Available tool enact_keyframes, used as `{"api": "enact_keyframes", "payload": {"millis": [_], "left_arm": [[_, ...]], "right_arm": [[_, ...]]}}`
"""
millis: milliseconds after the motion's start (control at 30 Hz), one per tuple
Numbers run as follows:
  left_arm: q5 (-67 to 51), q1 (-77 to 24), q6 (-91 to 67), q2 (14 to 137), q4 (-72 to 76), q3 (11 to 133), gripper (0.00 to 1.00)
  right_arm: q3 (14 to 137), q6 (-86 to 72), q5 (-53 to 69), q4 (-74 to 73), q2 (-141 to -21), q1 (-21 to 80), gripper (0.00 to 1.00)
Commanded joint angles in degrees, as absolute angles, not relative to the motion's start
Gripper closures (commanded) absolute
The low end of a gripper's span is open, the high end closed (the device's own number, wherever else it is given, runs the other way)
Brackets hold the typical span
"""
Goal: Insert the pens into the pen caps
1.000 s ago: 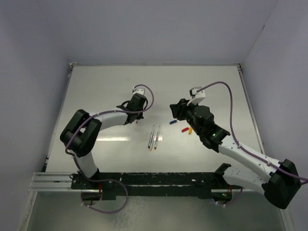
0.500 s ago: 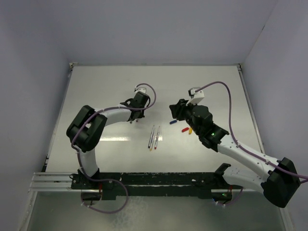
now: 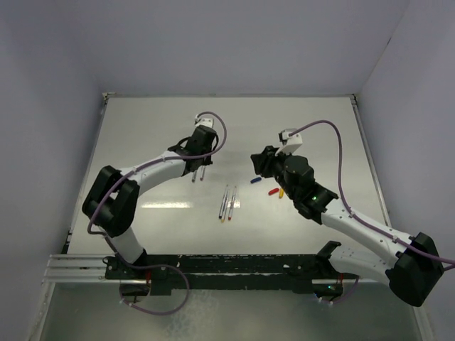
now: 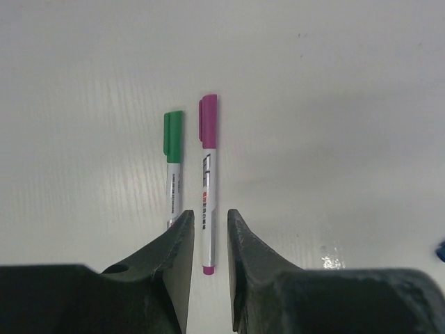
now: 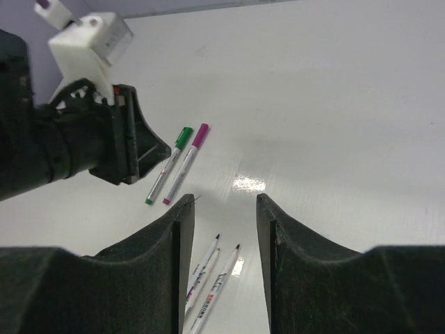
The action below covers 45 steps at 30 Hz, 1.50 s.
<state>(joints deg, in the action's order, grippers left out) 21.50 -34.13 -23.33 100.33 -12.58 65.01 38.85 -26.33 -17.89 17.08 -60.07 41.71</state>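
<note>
While two thin silvery-white marker pens lie capped side by side on the white table (image 3: 142,142), the green-capped pen (image 4: 174,167) just left of the purple-capped pen (image 4: 207,174), the left gripper (image 4: 206,217) hangs over them, jaws narrowly parted, gripping nothing. Three uncapped pens (image 3: 228,204) lie together nearer the bases. Three loose stubby plastic caps, the blue cap (image 3: 254,180), red cap (image 3: 271,191) and yellow cap (image 3: 280,192), lie by the right gripper (image 5: 224,202), whose jaws stand apart and empty.

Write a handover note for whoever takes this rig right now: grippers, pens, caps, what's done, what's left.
Left gripper: open, above the purple pen, not holding it.
Right gripper: open, empty.
Done: purple pen and green pen lie capped, side by side.
To do: three uncapped pens lie together; blue cap, red cap, yellow cap loose to their right.
</note>
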Motion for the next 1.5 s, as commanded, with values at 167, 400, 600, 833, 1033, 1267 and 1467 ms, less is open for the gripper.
{"api": "enact_keyframes", "payload": {"millis": [167,400,600,833,1033,1267,1467], "left_arm": [[15.6,-34.3,-23.3,86.5,-9.9,60.7,0.72],[21.3,-44.9,-26.2,81.3,-12.9,53.9,0.71],[20.3,-49.7,-30.0,80.5,-13.1,49.9,0.69],[19.8,-52.1,-30.8,84.0,-12.2,49.6,0.68],[19.7,-54.0,-32.1,86.8,-11.8,49.6,0.68],[20.0,-55.6,-33.5,90.0,-12.2,50.0,0.66],[20.7,-56.2,-33.5,91.7,-12.3,50.6,0.65]], "right_arm": [[38.3,-27.5,-24.8,19.5,-61.2,41.6,0.53],[36.7,-31.4,-23.5,19.2,-62.2,38.2,0.43],[35.1,-33.1,-20.3,18.5,-62.2,33.8,0.19],[33.5,-32.8,-21.7,17.5,-61.4,33.6,0.39],[32.9,-32.9,-22.0,16.7,-61.1,33.6,0.39],[33.1,-33.1,-21.1,16.7,-61.6,33.5,0.30],[33.0,-33.5,-20.3,17.0,-61.8,33.5,0.30]]}}
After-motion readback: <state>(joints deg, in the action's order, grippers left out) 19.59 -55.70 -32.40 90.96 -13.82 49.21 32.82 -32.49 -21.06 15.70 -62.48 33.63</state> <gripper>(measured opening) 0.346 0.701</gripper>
